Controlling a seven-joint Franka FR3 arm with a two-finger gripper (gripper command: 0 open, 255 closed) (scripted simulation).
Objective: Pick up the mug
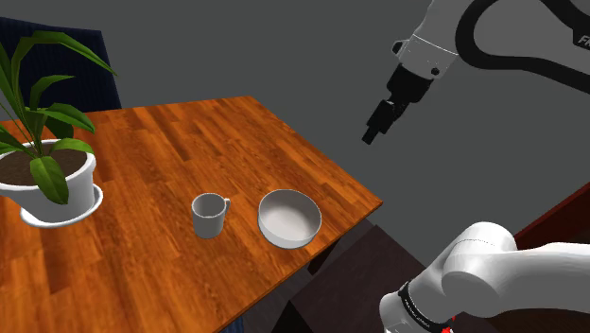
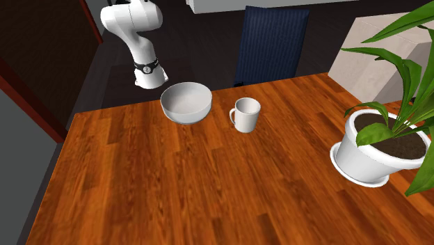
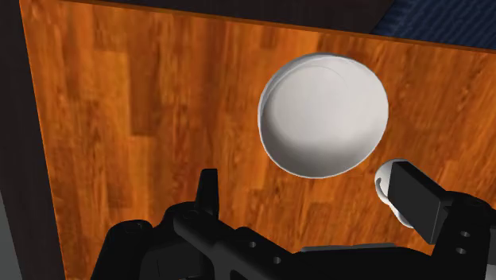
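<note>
A white mug (image 1: 209, 216) stands upright on the wooden table (image 1: 142, 142), its handle toward the white bowl (image 1: 289, 219) next to it. From the second exterior view the mug (image 2: 245, 114) sits at that view's right of the bowl (image 2: 186, 102). My black gripper (image 1: 372, 135) hangs high above the table's edge, up and to the shoulder view's right of both, open and holding nothing. In the wrist view the gripper (image 3: 314, 199) looks down on the bowl (image 3: 324, 114), and the mug (image 3: 385, 187) is partly hidden behind one finger.
A potted plant (image 1: 47, 180) in a white pot on a saucer stands at the table's far side from the arm. A dark blue chair (image 2: 271, 45) is pushed up to the table. My white arm (image 2: 135, 35) rises beside the table edge near the bowl.
</note>
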